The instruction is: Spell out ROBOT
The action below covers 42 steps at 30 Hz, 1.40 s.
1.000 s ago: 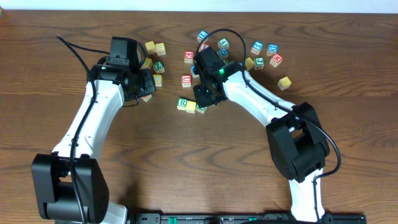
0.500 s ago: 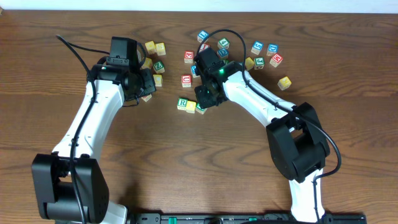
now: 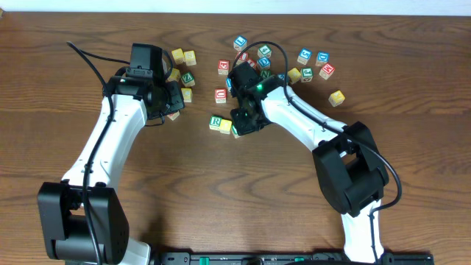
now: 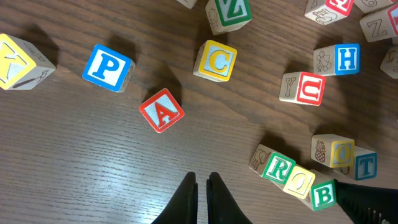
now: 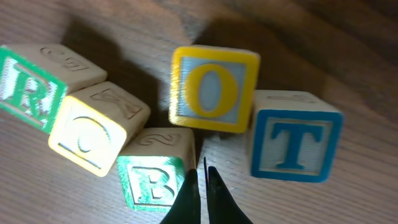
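Holding both pincers pressed together with nothing between them, I have my right gripper (image 5: 201, 177) tipped down at the right edge of the B cube (image 5: 151, 180), just below the second O cube (image 5: 214, 90). My left gripper (image 4: 201, 183) hangs over bare table (image 4: 74, 162), apart from every block.

The word's cubes sit near the table's middle. The R cube (image 5: 25, 87), the first O cube (image 5: 93, 138) and the B touch in a slanting row. The second O and the T cube (image 5: 292, 146) sit side by side, off that line.

These are small wooden blocks, so I judge them light, rigid and smooth enough to slide or spin under a nudge. Two opposite flat faces are the place to pinch.

On the word's cubes I read a green R and B, a yellow O twice, and a blue T. Elsewhere I read a blue P (image 4: 107, 66), red A (image 4: 161, 110), yellow C (image 4: 216, 60), red U (image 4: 309, 88) and blue H (image 4: 345, 59).
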Motion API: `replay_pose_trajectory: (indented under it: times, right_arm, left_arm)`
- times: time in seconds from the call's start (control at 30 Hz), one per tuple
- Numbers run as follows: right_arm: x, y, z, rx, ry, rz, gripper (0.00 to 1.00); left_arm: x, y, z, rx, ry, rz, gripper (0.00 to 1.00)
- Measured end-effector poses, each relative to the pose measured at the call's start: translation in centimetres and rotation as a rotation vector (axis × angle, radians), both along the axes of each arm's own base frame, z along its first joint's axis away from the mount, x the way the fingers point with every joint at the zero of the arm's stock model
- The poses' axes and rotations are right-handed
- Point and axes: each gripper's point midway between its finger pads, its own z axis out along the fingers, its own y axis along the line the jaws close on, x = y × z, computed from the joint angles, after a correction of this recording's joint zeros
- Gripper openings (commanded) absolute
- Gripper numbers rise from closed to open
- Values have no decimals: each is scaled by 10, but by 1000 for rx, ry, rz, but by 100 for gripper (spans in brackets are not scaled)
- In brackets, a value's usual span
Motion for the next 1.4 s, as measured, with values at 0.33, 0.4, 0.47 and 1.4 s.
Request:
replay_pose_trajectory:
  times: [0.33, 0.4, 0.47, 1.4]
  right_arm:
    - [-7, 9, 1, 31, 33, -59, 1]
    - [-12, 4, 0, 16, 60, -68, 1]
    - [-17, 1, 0, 2, 80, -72, 2]
    - [-22, 59, 46, 96, 23, 48, 3]
  left_arm:
    - [0, 0, 0, 0, 0, 0, 8]
    - [0, 0, 0, 0, 0, 0, 8]
    - [0, 0, 0, 0, 0, 0, 8]
    - [18, 45, 6, 103, -73, 77, 8]
